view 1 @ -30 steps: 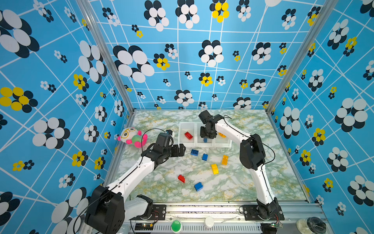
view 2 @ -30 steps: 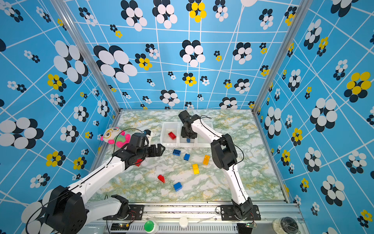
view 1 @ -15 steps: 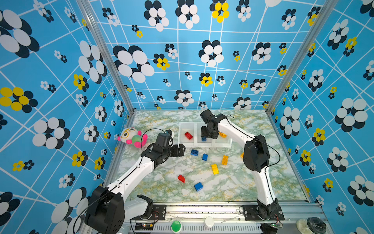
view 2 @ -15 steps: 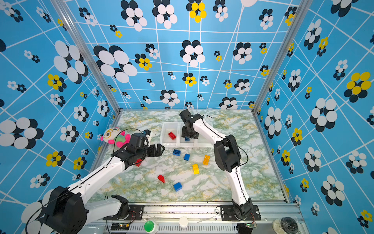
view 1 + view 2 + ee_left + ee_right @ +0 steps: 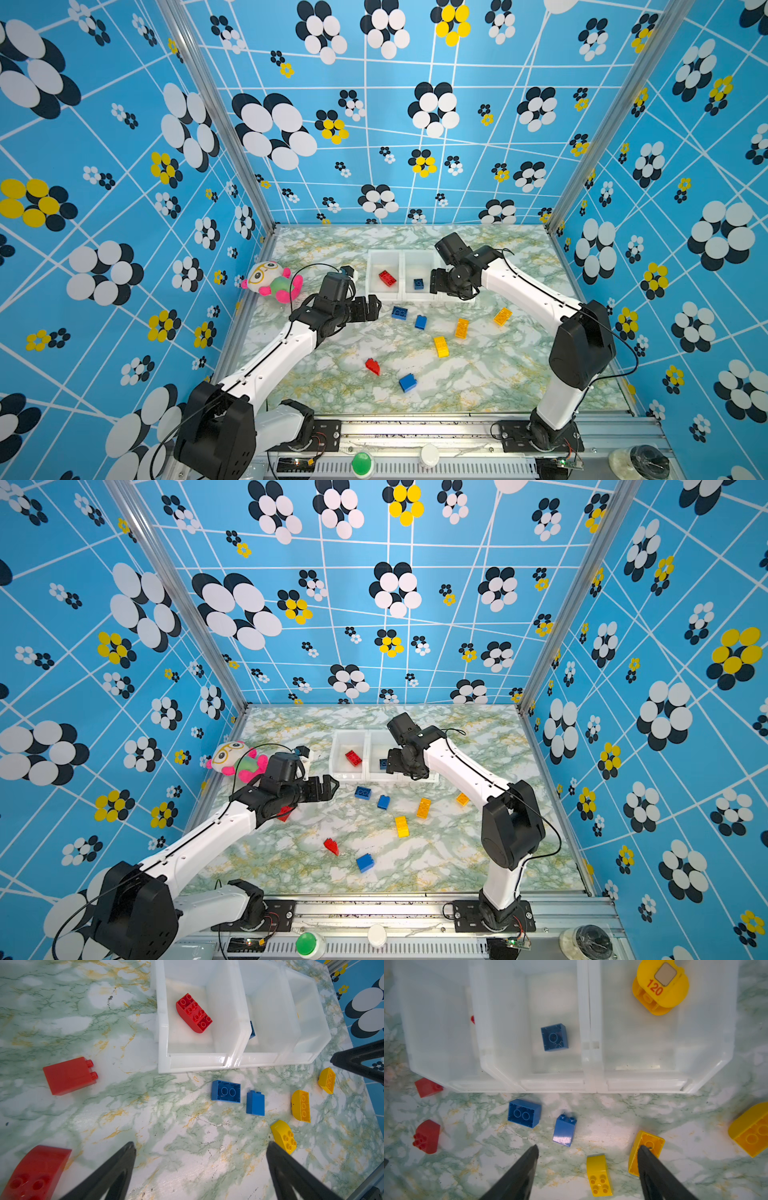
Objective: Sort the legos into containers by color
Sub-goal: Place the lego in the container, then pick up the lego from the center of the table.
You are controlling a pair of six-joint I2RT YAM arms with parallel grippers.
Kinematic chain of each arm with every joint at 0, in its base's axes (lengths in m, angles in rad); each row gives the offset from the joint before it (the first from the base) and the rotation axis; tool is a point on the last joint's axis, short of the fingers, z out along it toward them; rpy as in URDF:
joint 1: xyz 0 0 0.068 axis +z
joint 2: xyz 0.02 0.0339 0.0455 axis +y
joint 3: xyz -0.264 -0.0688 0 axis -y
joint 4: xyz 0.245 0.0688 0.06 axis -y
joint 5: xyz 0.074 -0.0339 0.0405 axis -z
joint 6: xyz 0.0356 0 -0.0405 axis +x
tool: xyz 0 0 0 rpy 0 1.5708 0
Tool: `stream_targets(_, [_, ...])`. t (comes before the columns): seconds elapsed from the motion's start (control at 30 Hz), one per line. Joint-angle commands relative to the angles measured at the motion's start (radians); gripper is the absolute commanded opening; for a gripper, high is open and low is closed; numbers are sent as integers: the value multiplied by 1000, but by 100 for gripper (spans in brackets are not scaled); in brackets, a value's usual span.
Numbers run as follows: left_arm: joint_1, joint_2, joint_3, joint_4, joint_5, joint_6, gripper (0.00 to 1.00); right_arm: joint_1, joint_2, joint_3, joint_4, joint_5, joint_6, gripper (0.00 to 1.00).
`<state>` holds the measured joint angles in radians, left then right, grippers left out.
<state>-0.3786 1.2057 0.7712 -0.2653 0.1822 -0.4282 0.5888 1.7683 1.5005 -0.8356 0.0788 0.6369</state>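
Over the marble table (image 5: 478,374), both bent arms' grippers, left gripper (image 5: 200,1167) and right gripper (image 5: 588,1165), gape empty.

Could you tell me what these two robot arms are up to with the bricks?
They are sorting plastic studded bricks by colour into three white translucent bins. So far one red brick, one blue brick and a round yellow piece are binned. The right gripper hangs open by the bins; the left gripper is open and empty.

Glossy plastic legos (image 5: 194,1013); translucent plastic containers (image 5: 228,1022).
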Motion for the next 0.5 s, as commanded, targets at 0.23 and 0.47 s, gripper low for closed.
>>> stream_targets(0.23, [8,3,-3,3,33,-17,99,-1,-56,-205,73,36,35,79])
stream_targets(0.47, [9,0,-7,2,36,-21,99,-35,-13,-243,99,36,49,78])
